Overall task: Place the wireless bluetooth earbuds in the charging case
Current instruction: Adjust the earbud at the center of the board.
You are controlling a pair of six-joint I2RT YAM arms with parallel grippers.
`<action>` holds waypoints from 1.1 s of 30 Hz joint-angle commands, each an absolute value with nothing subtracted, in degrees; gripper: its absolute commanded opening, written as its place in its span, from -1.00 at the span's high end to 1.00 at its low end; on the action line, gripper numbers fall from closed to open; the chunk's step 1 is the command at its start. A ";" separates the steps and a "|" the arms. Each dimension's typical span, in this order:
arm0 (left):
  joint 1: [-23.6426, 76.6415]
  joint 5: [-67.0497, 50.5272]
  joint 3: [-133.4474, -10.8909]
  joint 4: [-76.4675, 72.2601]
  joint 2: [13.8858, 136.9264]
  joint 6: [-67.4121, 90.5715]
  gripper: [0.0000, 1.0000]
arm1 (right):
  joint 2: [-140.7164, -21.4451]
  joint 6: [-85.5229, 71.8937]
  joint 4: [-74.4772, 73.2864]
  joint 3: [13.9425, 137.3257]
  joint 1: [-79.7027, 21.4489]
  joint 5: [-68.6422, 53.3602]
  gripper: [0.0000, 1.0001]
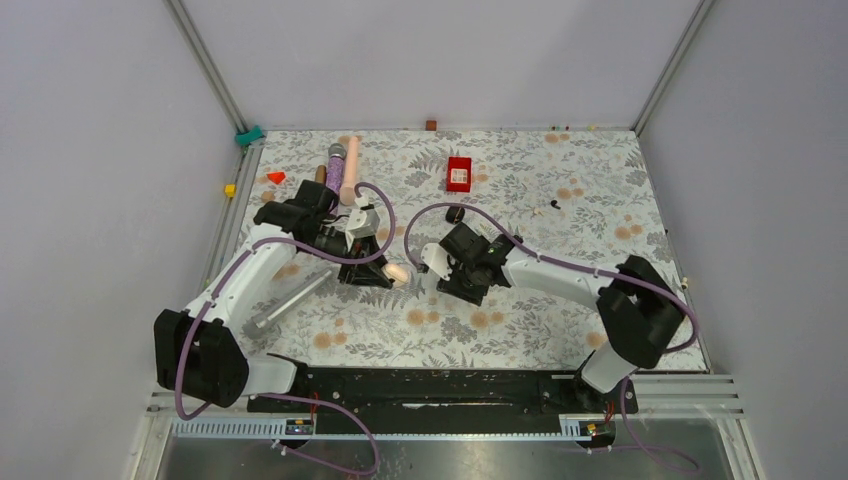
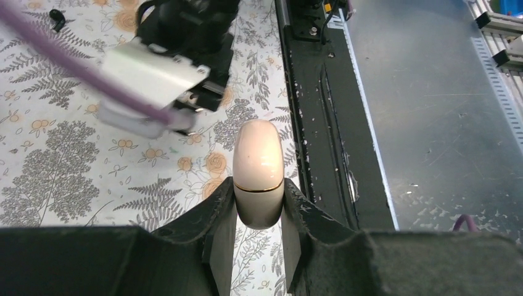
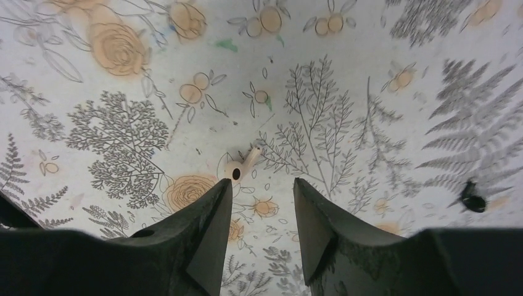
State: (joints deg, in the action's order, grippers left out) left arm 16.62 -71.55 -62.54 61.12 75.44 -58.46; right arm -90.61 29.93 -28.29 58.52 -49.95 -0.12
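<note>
Left fingers (image 2: 221, 231) clamped tight on cream charging case (image 2: 259, 163), lid closed. It's pointed toward the right arm, prob. to present it for loading, but lid needs opening first. Right fingers (image 3: 206, 237) part open w/ nothing btwn them, tips low over whitish earbud (image 3: 238, 168), which lies loose on the surface just ahead. Black earbud (image 3: 473, 201) well off to one side. Floral-print surface (image 1: 520, 330), plain grey walls, red block (image 1: 459, 174) toward back.
</note>
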 commanded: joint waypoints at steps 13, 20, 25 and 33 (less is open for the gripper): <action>16.79 -76.68 -64.04 62.02 73.87 -59.74 1.00 | -93.67 18.76 -32.57 58.80 -47.28 -7.26 0.09; 15.12 -77.81 -64.05 61.99 73.91 -59.25 1.00 | -97.22 18.63 -32.28 59.18 -47.28 -0.89 0.09; 15.08 -77.90 -63.91 62.01 73.83 -59.58 1.00 | -98.60 18.20 -31.26 59.98 -47.27 2.20 0.09; 15.05 -77.93 -63.60 62.04 73.66 -60.02 1.00 | -99.08 19.53 -29.05 60.03 -47.26 11.48 0.08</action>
